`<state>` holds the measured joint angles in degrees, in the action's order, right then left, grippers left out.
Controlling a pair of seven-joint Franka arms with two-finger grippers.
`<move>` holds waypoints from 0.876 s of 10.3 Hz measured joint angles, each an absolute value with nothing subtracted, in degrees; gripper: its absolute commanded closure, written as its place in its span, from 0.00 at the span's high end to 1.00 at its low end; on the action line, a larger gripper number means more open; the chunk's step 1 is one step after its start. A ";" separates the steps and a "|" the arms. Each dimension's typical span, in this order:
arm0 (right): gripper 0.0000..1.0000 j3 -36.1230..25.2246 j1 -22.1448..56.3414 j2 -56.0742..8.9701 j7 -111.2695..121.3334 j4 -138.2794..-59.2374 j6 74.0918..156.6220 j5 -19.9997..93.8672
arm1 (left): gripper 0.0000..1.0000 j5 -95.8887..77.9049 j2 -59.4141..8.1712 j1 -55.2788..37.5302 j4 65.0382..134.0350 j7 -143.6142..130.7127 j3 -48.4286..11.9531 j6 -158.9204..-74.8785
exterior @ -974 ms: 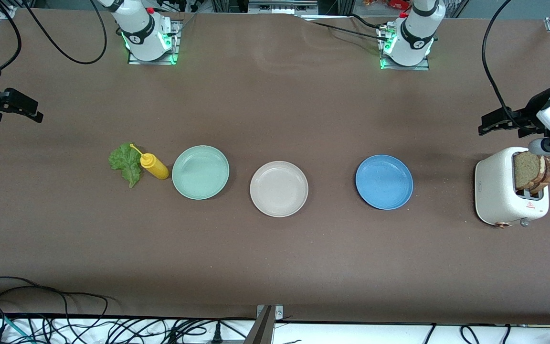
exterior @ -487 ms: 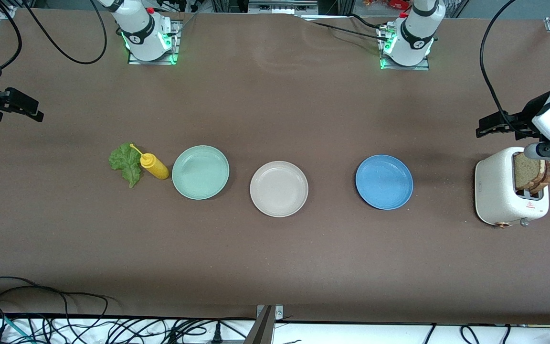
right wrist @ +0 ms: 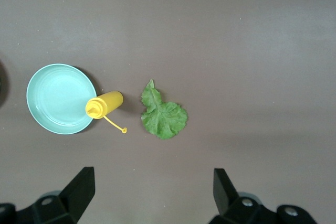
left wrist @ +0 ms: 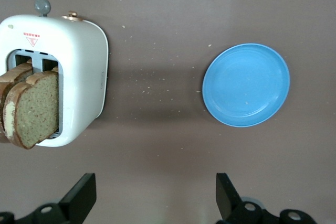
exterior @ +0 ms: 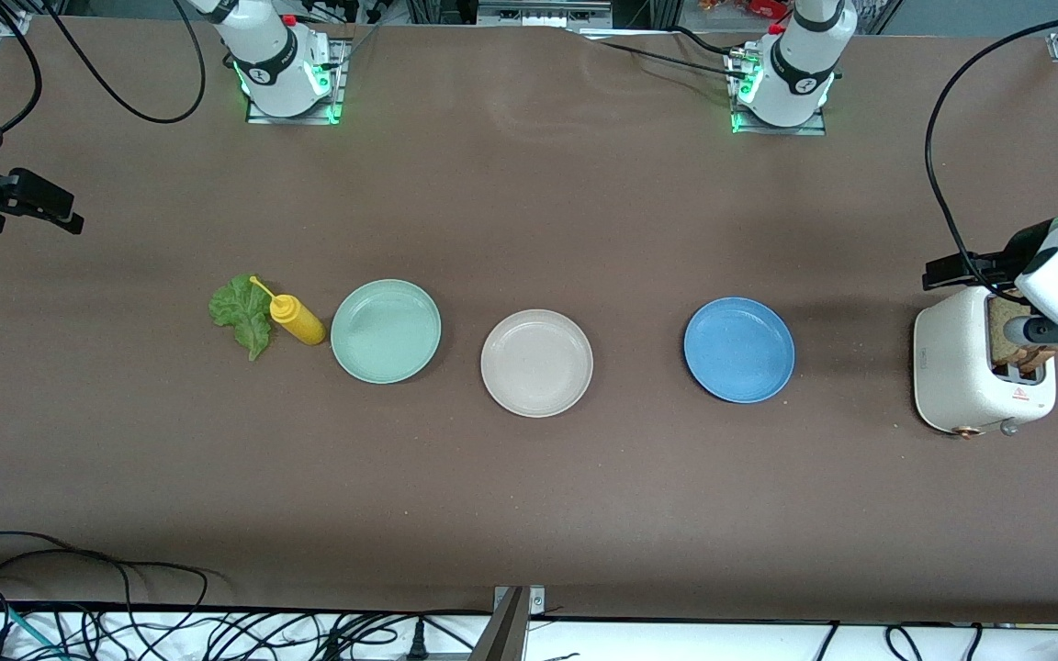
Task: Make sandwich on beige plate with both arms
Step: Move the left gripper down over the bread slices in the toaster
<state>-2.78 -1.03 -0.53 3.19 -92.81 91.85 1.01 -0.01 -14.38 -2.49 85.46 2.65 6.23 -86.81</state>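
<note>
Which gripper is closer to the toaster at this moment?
Left. The left gripper is open, over the toaster with its bread slices. The right gripper waits open at the right arm's end of the table.

A wide table (exterior: 529, 514) covered in matte brown is laid with a row of things. Toward the right arm's end, a ruffled green lettuce leaf (exterior: 242, 315) is near a yellow squeeze bottle (exterior: 296, 318) standing upright. Next are set a round mint-green plate (exterior: 386, 330), a round pale beige plate (exterior: 536, 363), a round blue plate (exterior: 738, 349) and a cream toaster (exterior: 962, 372).
</note>
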 measured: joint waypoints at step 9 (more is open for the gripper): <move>1.00 -2.80 -1.05 -0.53 3.18 -92.81 91.51 1.02 | 1.00 5.79 -21.97 7.91 85.28 23.91 6.49 -96.28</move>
